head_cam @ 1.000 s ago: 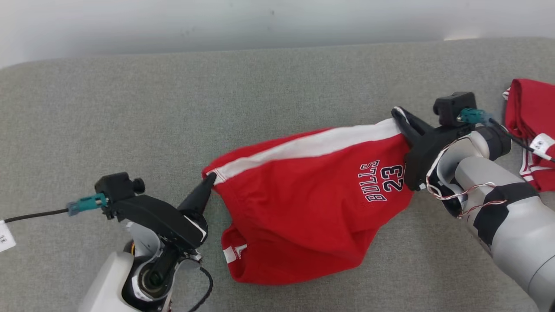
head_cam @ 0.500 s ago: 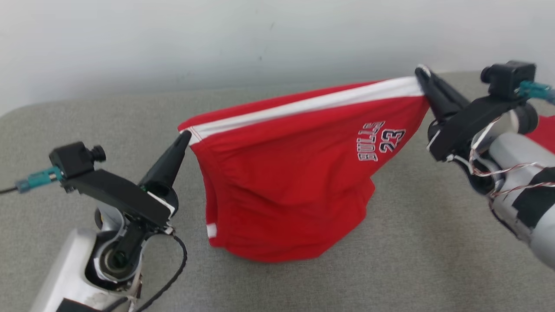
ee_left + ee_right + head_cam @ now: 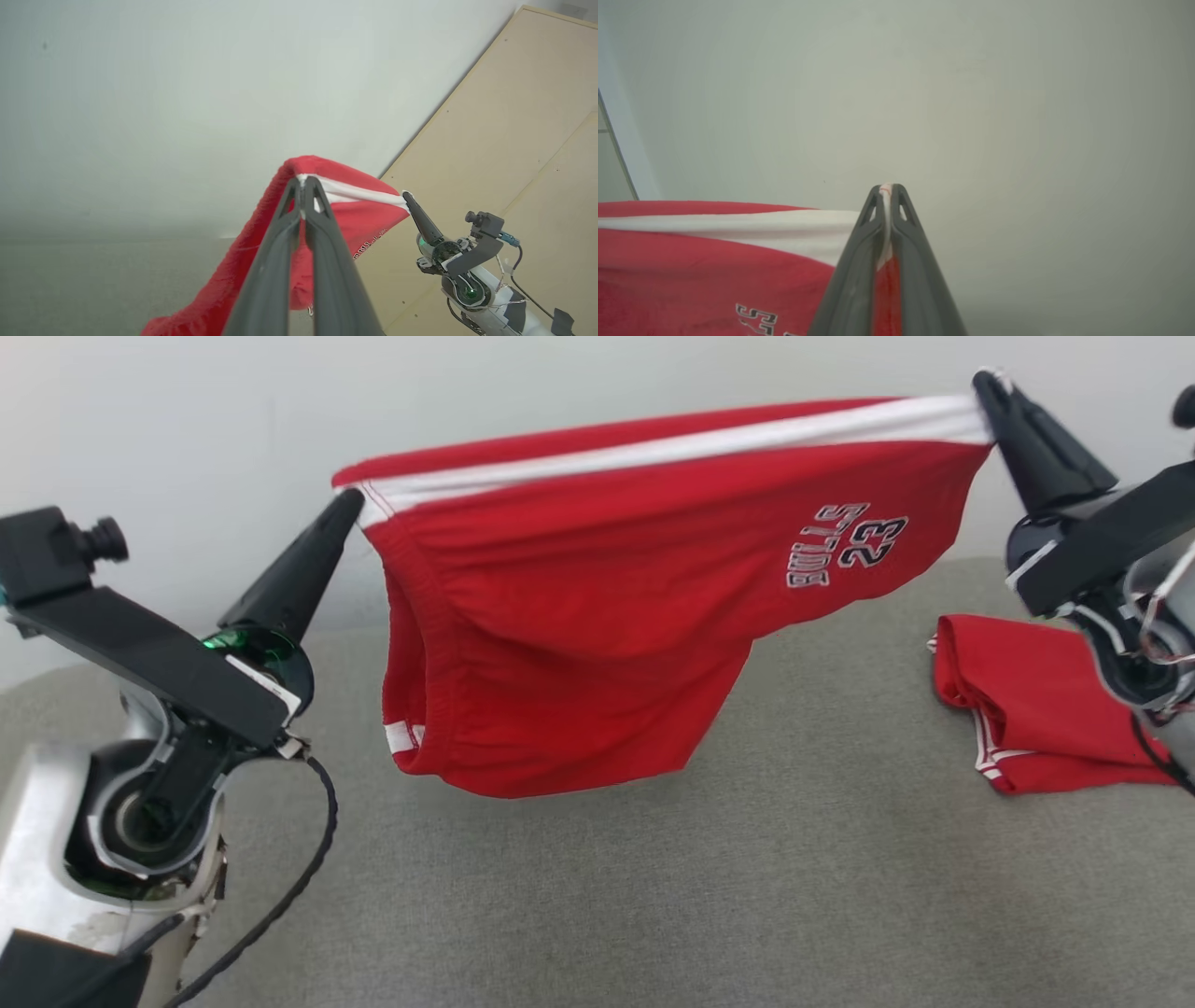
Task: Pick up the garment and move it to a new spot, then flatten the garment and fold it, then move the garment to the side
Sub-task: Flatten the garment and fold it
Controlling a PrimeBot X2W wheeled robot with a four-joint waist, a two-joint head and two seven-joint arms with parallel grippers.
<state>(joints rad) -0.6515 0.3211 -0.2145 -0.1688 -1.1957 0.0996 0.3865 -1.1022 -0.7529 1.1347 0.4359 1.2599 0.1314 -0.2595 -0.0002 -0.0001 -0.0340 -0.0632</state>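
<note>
Garment [image 3: 579, 616] | left and right jaws clenched on its corners | lettering legible

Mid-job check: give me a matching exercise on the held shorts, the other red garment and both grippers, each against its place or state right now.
Things:
1. red shorts
2. second red garment
3. left gripper
4. right gripper

Places or states:
A. lying on the grey surface, on the robot's right
B. shut on the white stripe's end nearest the 23 print
C. hanging stretched between two grippers
D. shut on the white stripe's end farthest from the print

Pairs: 1-C, 2-A, 3-D, 4-B
</note>
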